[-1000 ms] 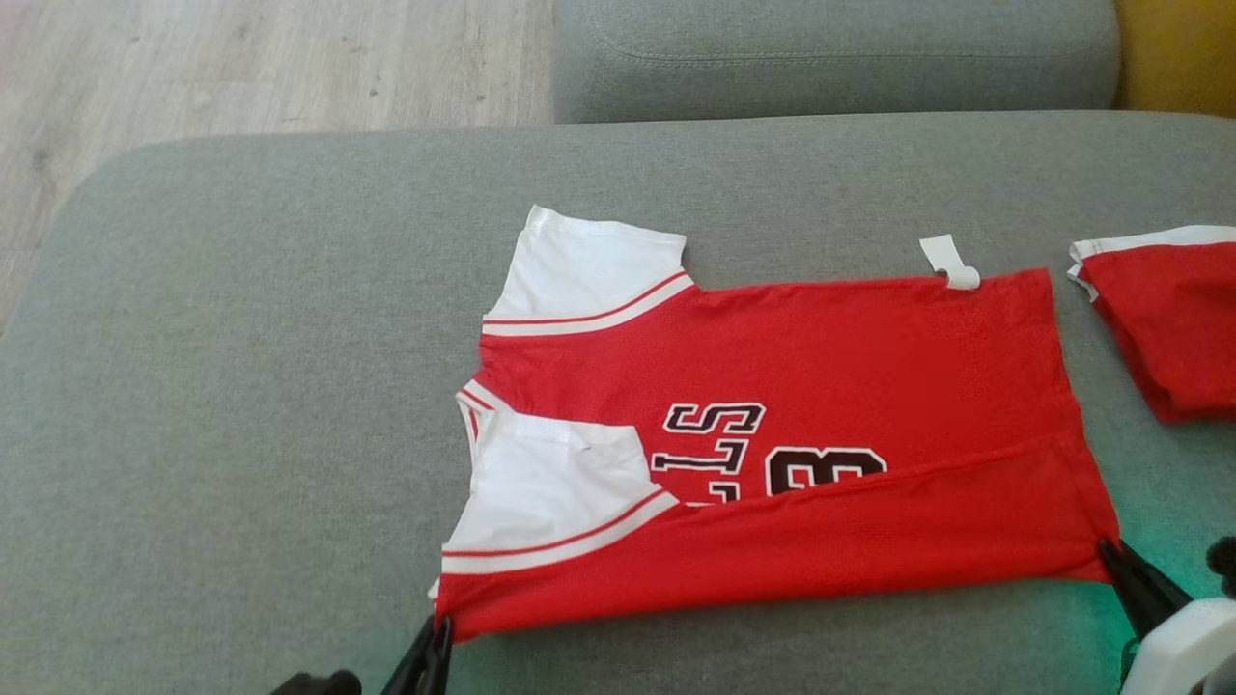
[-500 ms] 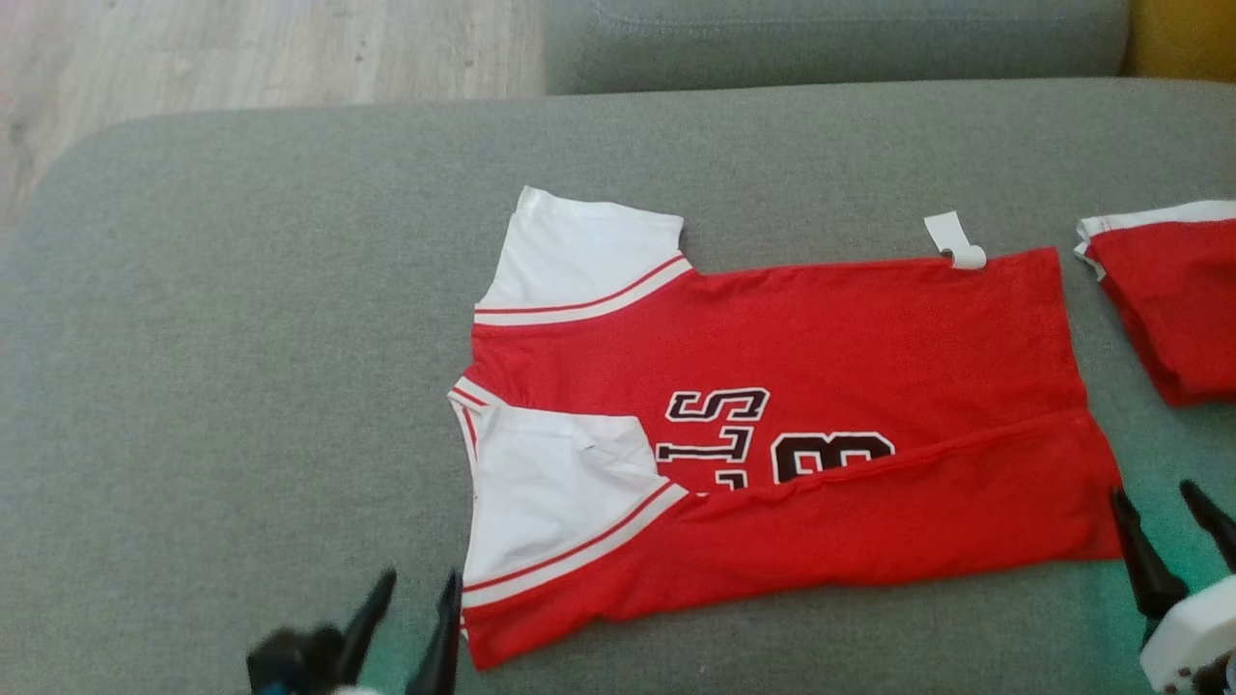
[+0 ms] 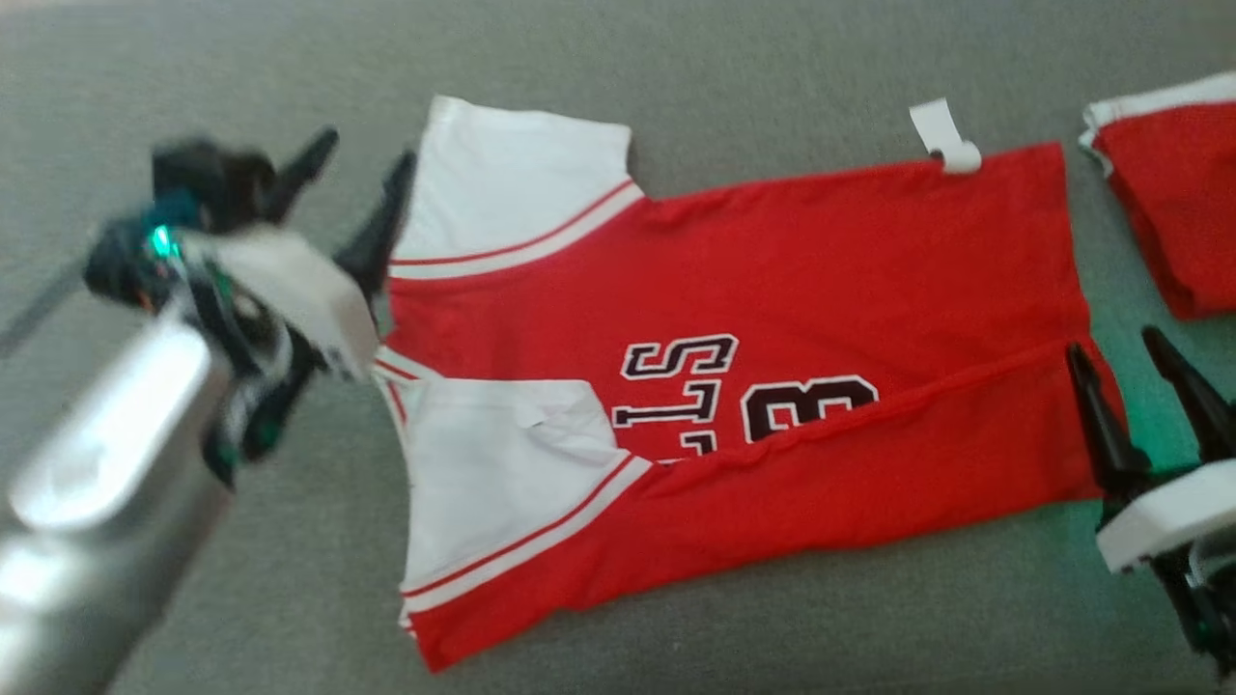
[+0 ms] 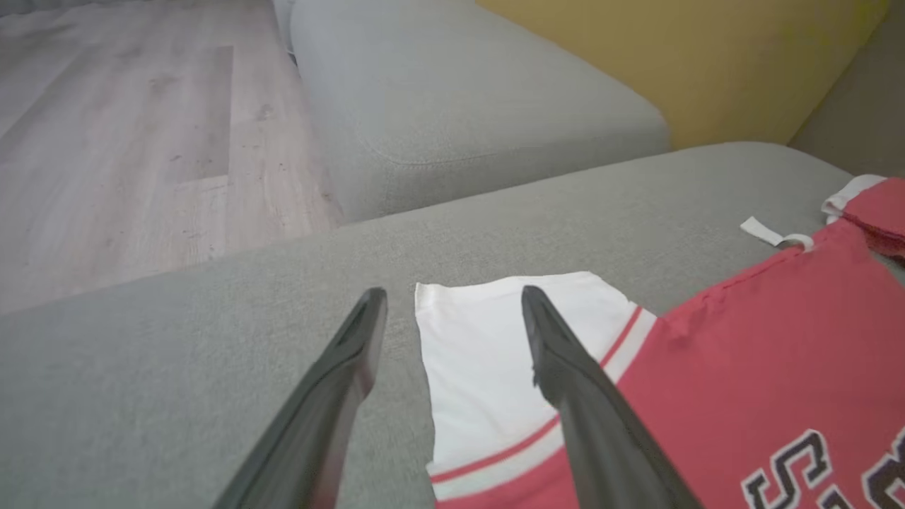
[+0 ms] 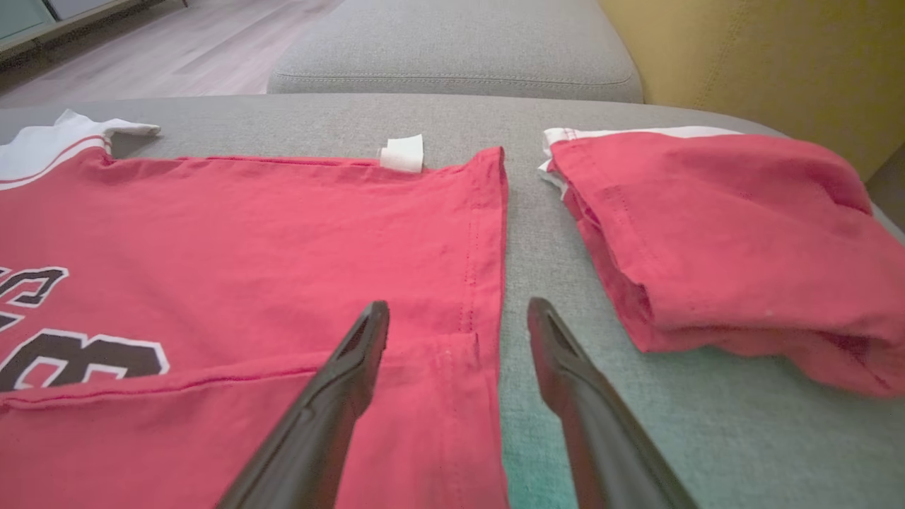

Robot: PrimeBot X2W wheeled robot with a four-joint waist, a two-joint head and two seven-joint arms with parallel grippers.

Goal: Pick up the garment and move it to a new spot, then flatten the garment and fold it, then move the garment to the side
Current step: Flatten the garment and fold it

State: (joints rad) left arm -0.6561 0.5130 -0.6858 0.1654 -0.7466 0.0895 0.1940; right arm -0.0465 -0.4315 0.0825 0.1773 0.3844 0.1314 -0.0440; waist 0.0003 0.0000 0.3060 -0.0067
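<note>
Grey sofa (image 3: 772,58), second red garment (image 3: 1173,212) beside jersey (image 3: 821,261)

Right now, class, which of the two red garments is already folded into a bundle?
The plain red bundle at the head view's right edge: it lies in stacked layers, while the lettered jersey lies spread out beside it.

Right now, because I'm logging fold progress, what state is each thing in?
jersey: spread on the gray cushion, near long edge folded over the lettering.
white tag: sticking out past the jersey's far edge.
second red garment: folded, lying apart from the jersey.
left gripper: open, at the far sleeve edge, gripping nothing.
right gripper: open, at the hem, gripping nothing.
</note>
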